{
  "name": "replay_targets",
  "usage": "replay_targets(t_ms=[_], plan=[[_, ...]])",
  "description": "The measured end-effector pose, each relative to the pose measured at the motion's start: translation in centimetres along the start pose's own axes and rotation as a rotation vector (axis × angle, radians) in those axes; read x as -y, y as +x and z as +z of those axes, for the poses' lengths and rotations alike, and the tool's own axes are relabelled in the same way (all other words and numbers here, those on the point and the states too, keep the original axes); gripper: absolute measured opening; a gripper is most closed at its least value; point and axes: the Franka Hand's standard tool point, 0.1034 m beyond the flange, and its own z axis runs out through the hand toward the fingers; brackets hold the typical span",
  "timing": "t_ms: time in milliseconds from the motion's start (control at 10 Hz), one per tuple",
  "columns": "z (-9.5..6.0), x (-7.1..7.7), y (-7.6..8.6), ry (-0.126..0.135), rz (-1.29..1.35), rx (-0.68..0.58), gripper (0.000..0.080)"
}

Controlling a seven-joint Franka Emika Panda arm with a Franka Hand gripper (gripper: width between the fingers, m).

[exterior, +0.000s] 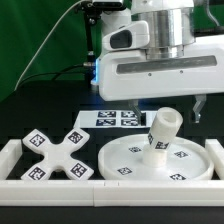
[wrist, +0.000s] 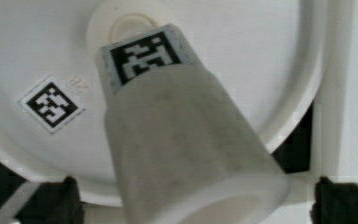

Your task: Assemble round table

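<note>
The large round disc (exterior: 128, 165) lies flat on the black table at the exterior view's right. The short cylindrical leg (exterior: 161, 136) stands on its middle, leaning slightly. The X-shaped cross base (exterior: 57, 155) lies flat to the disc's left. My gripper (exterior: 167, 104) hangs just above the leg's top, open and holding nothing. In the wrist view the leg (wrist: 179, 130) rises from the disc (wrist: 51, 50) toward the camera. The gripper (wrist: 197, 200) has one dark finger (wrist: 55, 200) on each side of the leg's top, with a gap on both sides.
The marker board (exterior: 112, 118) lies flat behind the disc and cross base. A low white wall (exterior: 60, 187) runs along the front, with side pieces at the left (exterior: 8, 150) and right (exterior: 216, 152). A green backdrop stands behind.
</note>
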Motion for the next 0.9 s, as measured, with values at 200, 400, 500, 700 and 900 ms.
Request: replay_targets(t_ms=[200,400,500,700,900], plan=[[0.1,-0.1,-0.1,0.000,0.009,0.013,0.0649],[0.4,0.0,-0.1,-0.003,0.033,0.049,0.0649],[0.4,0.0,-0.1,-0.003,0.050,0.049,0.0649],[0.8,-0.5,-0.6,-0.007,0.052,0.048,0.0649],[1.6,-0.9,-1.6,-0.013,0.055,0.058,0.0649]])
